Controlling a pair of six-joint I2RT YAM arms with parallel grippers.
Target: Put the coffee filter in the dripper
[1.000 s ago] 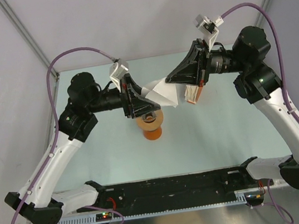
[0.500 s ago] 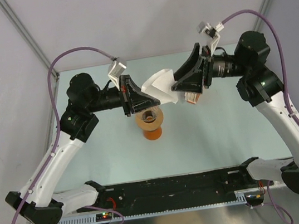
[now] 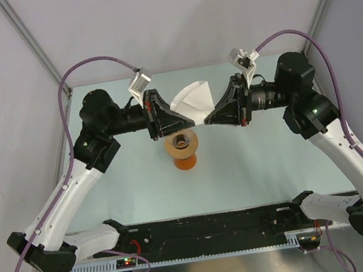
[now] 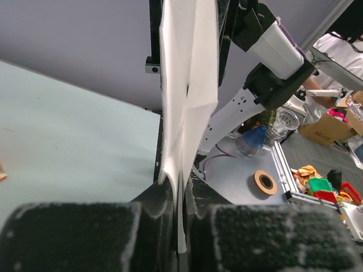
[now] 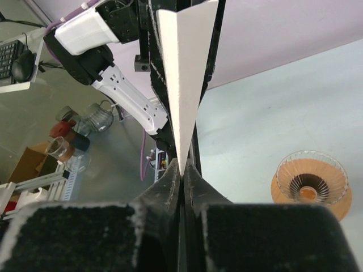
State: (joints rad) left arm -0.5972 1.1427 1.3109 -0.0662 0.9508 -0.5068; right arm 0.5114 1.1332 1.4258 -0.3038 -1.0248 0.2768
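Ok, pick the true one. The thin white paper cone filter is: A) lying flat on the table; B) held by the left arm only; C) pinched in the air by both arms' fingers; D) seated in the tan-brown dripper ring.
C: the thin white paper cone filter is clamped on one side by the left arm's fingers and on the other by the right arm's fingers, while the tan-brown dripper ring holds no paper.

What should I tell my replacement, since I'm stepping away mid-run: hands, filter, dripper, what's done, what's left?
Left hand: shut on the filter, pinching one edge.
Right hand: shut on its opposite corner.
Filter: in the air between both hands, clear of the dripper.
Dripper: empty, on the orange vessel.
Done: filter lifted. Left: lower it into the dripper, release.
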